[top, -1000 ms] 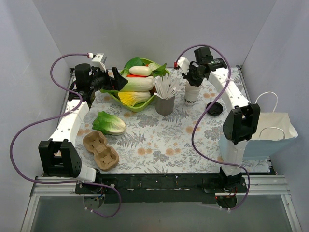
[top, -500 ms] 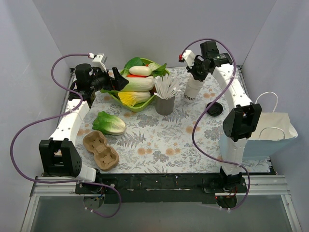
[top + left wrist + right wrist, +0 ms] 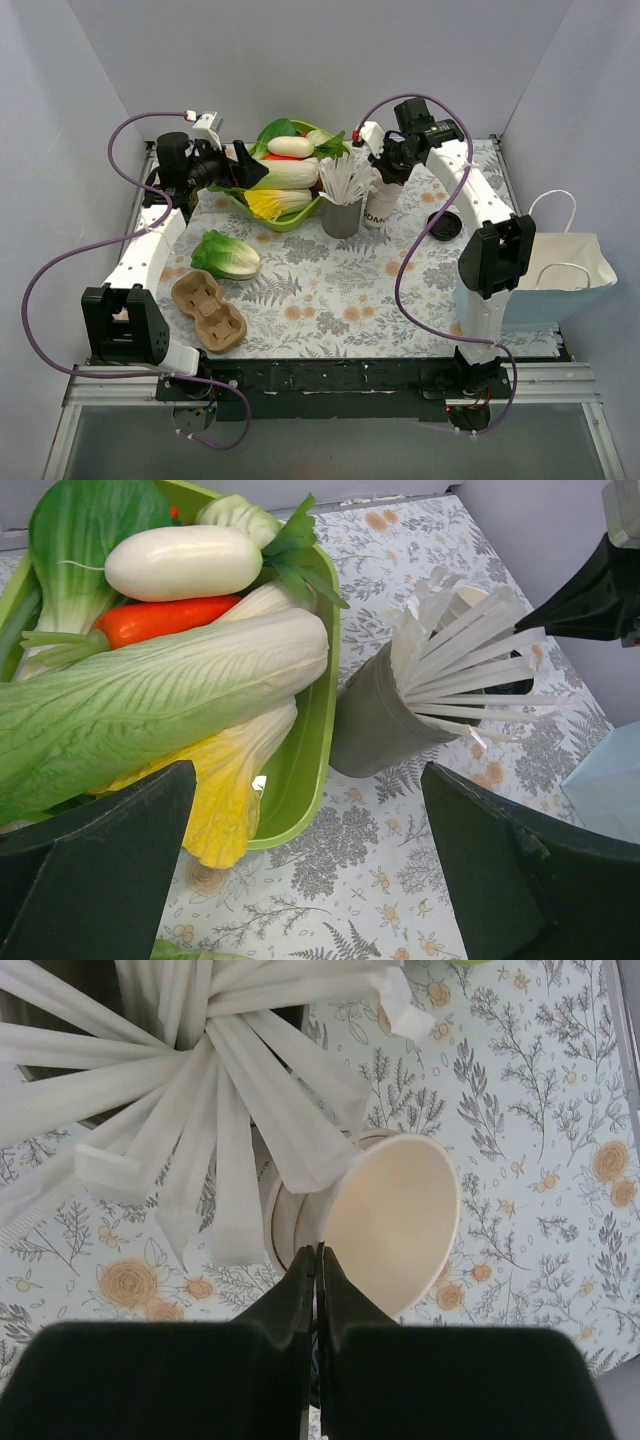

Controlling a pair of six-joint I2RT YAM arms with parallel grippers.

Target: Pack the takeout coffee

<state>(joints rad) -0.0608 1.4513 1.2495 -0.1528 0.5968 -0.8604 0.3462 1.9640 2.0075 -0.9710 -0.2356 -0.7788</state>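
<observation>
Since the cup wall is thin, the right gripper (image 3: 316, 1260) takes the paper cup (image 3: 380, 207) by its rim alone: both fingers are pressed together with the near rim pinched between them, 1 inside the mouth and 1 outside.

- Cup position: far side of the table, just beside the grey straw holder (image 3: 341, 215), on its right. It hangs tilted from the pinch, with its open mouth towards the wrist camera. Whether its base touches the cloth, cannot tell.
- Wrist view: the white straws (image 3: 200, 1090) fan out over the cup's left edge. A 2nd rim line shows there, which may be a nested cup; unclear.
- Black lid (image 3: 443, 225): flat on the cloth to the right of the cup, apart from it. The cup is uncapped.
- Cardboard carrier (image 3: 208, 312), 2 wells, near left; white paper bag (image 3: 565, 270) on the table's near right corner. Both are well apart from the cup.
- Left gripper (image 3: 307, 772): fingers spread wide, holding nothing, hovering at the green bowl (image 3: 325, 730) of vegetables.

Judgement: early stage, with the cup gripped but neither lidded nor packed. Risk: a 1-sided rim pinch lets the cup swing, and the straws could snag on it.
</observation>
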